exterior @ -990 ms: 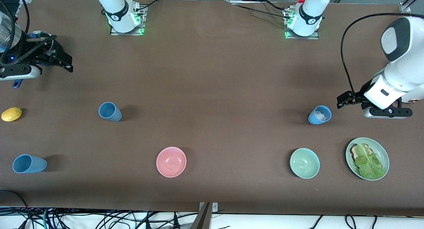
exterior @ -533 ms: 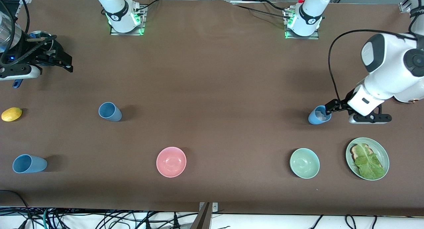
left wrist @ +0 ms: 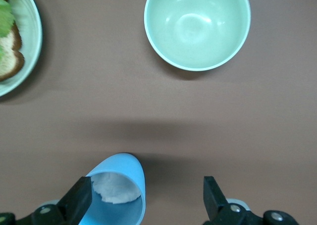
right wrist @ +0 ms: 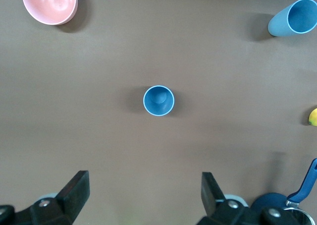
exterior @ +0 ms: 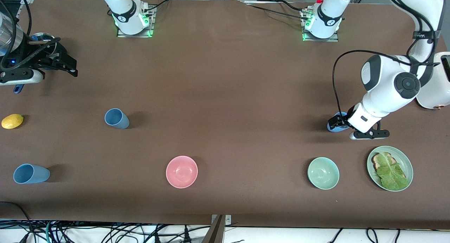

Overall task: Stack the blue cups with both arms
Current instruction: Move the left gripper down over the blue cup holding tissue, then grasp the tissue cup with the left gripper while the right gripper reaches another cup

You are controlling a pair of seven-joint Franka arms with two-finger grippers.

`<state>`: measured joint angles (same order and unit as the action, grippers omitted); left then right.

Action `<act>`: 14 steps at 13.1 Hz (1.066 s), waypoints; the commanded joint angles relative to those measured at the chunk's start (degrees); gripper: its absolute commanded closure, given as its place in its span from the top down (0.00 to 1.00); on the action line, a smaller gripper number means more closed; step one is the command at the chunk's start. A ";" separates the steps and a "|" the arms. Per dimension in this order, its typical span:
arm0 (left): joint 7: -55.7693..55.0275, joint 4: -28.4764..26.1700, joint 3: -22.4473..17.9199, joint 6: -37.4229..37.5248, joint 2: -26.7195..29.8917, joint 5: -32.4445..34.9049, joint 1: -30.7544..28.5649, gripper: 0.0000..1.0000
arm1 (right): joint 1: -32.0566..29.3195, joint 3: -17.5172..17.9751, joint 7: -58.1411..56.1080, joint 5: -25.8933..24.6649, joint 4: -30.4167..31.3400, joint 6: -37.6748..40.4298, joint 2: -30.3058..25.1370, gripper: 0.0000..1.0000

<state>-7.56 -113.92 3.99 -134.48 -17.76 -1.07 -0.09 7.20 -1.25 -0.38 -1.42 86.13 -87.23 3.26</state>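
Blue cup near the green bowl sits partly between the spread, empty jaws of the left gripper, apparently lowered for grasping, while the right gripper, likewise wide open, waits.

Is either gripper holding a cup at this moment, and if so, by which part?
Nothing is held. The left gripper is open at the blue cup holding something white, one finger beside its rim. The right gripper waits open, high over the table.
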 commanded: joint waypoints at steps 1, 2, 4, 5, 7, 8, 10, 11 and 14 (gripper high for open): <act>-0.62 -2.53 -0.30 -3.16 -0.16 -0.69 0.44 0.99 | 0.45 -0.06 -0.06 -0.52 0.10 -0.31 -0.18 1.00; -0.62 -2.79 -0.30 -3.16 -0.17 -0.60 0.36 0.99 | 0.62 -0.06 0.03 -0.52 0.36 -0.40 -0.18 1.00; -1.49 -3.67 -0.30 -3.33 -0.25 -0.60 0.36 0.99 | 0.71 -0.06 0.03 -0.60 0.53 -0.66 -0.18 1.00; -1.67 -4.28 -0.30 -3.33 0.01 -0.60 0.44 0.99 | 0.71 -0.06 -0.06 -0.60 0.62 -0.66 -0.18 1.00; -2.19 -5.77 -0.30 -3.59 0.62 -0.60 0.70 0.99 | 0.71 -0.06 0.03 -0.60 0.62 -0.66 -0.18 1.00; -2.46 -7.61 -0.30 -4.99 1.67 -0.60 0.97 0.99 | 0.71 0.02 0.03 -0.60 0.62 -0.66 -0.18 1.00; -2.99 -9.21 -0.21 -5.53 2.99 -0.60 1.32 0.99 | 0.71 0.02 -0.06 -0.60 0.62 -0.66 -0.18 1.00; -3.16 -9.30 -0.21 -5.27 3.35 -0.60 1.41 0.99 | 0.71 0.02 -0.06 -0.60 0.97 -0.66 -0.18 1.00; -3.60 -10.27 -0.21 -5.53 3.70 -0.60 1.59 0.99 | 0.71 -0.06 -0.06 -0.69 1.15 -1.45 0.70 1.00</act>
<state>-10.49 -121.80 4.03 -139.16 -16.42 -1.07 0.93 7.63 -1.25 -0.38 -1.42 86.70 -87.52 3.63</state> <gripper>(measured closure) 0.004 0.000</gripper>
